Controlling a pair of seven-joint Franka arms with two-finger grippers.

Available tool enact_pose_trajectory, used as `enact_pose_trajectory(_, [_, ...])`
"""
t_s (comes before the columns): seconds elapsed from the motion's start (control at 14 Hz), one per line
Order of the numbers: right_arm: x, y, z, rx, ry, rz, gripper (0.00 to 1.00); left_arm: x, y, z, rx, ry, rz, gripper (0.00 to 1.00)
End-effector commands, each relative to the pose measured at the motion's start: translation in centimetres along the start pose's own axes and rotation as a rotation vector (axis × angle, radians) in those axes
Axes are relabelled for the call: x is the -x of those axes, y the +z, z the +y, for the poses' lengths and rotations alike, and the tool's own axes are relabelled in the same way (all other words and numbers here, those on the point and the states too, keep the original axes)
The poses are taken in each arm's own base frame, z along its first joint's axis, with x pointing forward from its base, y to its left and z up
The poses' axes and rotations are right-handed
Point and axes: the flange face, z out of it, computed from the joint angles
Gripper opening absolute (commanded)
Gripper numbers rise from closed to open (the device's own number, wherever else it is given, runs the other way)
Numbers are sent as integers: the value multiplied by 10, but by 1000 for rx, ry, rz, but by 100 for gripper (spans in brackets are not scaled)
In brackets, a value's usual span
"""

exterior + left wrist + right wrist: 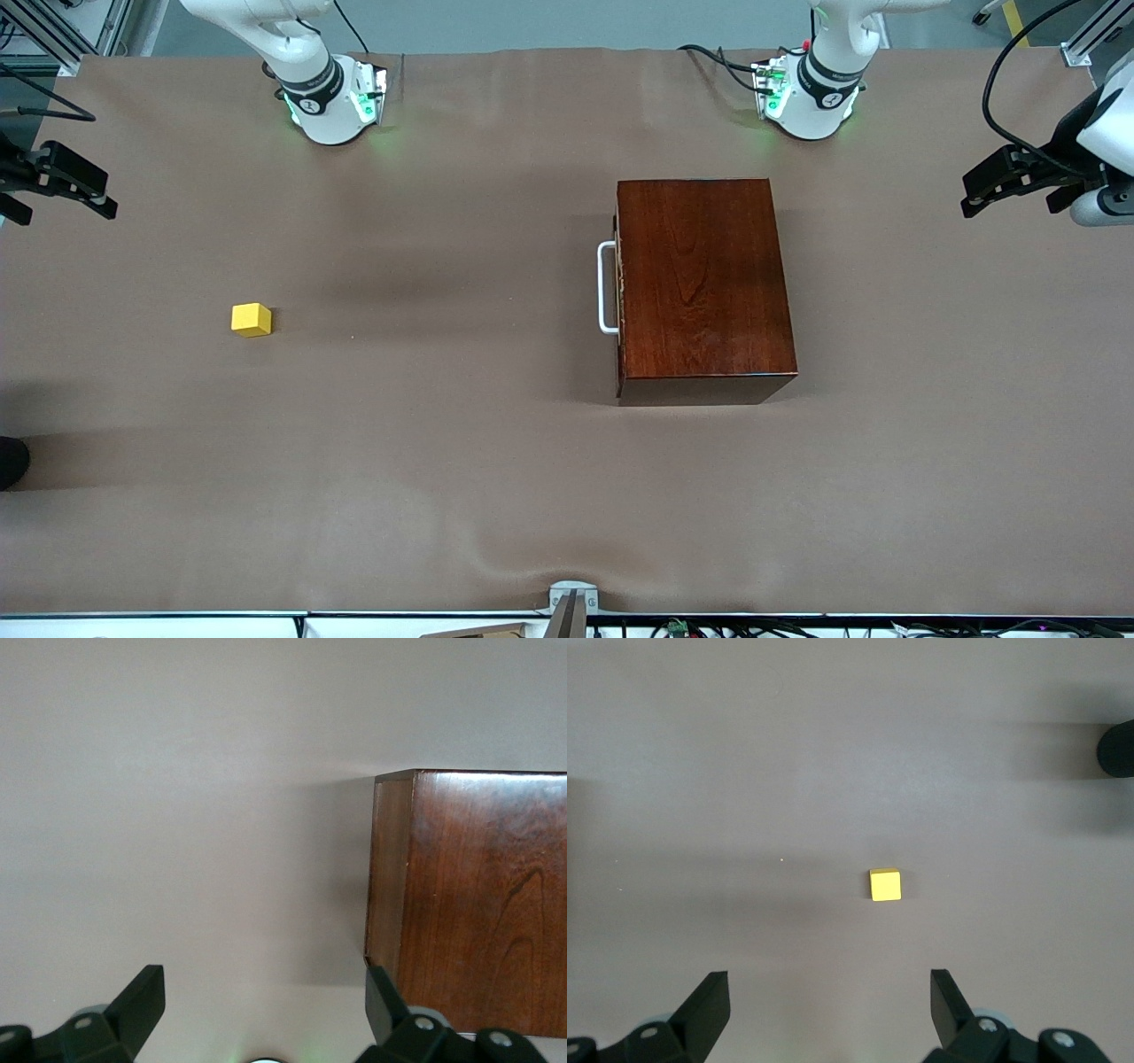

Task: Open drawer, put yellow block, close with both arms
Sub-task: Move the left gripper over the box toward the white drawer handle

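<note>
The yellow block (pixel 252 319) lies on the brown table toward the right arm's end, and it also shows in the right wrist view as the yellow block (pixel 885 885). The dark wooden box (pixel 702 288) stands toward the left arm's end. Its drawer (pixel 619 292) is shut, and the white handle (pixel 607 288) faces the right arm's end. My right gripper (pixel 62 211) hangs open and empty at its end of the table; the right gripper (pixel 828 981) is well short of the block. My left gripper (pixel 1010 208) hangs open and empty at its own end; the left gripper (pixel 264 979) is well away from the box (pixel 478 904).
A brown cloth (pixel 443 461) covers the whole table. A dark round object (pixel 11 461) pokes in at the right arm's end, nearer to the camera than the block. A grey mount (pixel 571 602) sits at the table's near edge.
</note>
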Motion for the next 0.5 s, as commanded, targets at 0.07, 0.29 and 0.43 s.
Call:
enact_pose_trajectory(0.07, [6,-7,2,6,11,3,100,2,-12,-4,-7,-4,9,100])
enact_pose_trajectory(0.29, [5,-7,1,6,9,3,100,1,-17,0,-2,-2,21,100])
enact_pose_trajectory(0.43, [6,-7,2,6,11,3,100,1,-15,5,-3,19,15,100])
